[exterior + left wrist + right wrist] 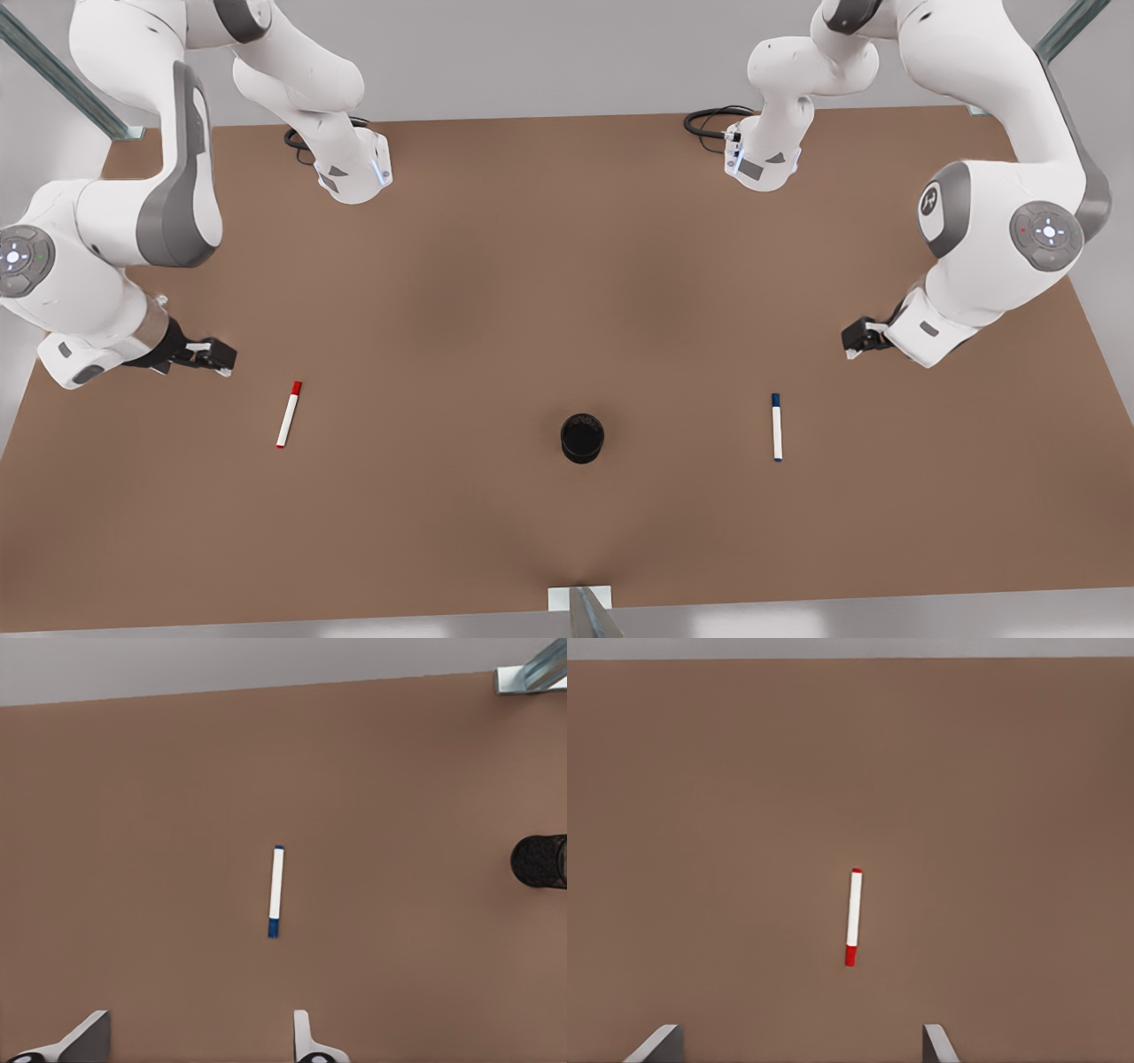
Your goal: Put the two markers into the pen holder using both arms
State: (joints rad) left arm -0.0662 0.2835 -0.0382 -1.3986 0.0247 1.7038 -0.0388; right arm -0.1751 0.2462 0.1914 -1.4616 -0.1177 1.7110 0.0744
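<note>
Two markers lie flat on the brown table (567,292). The blue-capped marker (777,427) (275,891) is on the front view's right; my left gripper (852,341) (195,1045) hovers open a little behind it. The red-capped marker (289,414) (853,917) is on the front view's left; my right gripper (221,359) (799,1047) stands open just to its left and behind it. The black pen holder (582,438) (540,861) stands upright between the markers, near the front edge. Neither gripper touches anything.
Both arm bases (354,168) (762,159) sit at the table's back edge with black cables (709,120) beside them. Metal frame struts (53,75) cross the back corners. A small bracket (580,601) (532,673) sits at the front edge.
</note>
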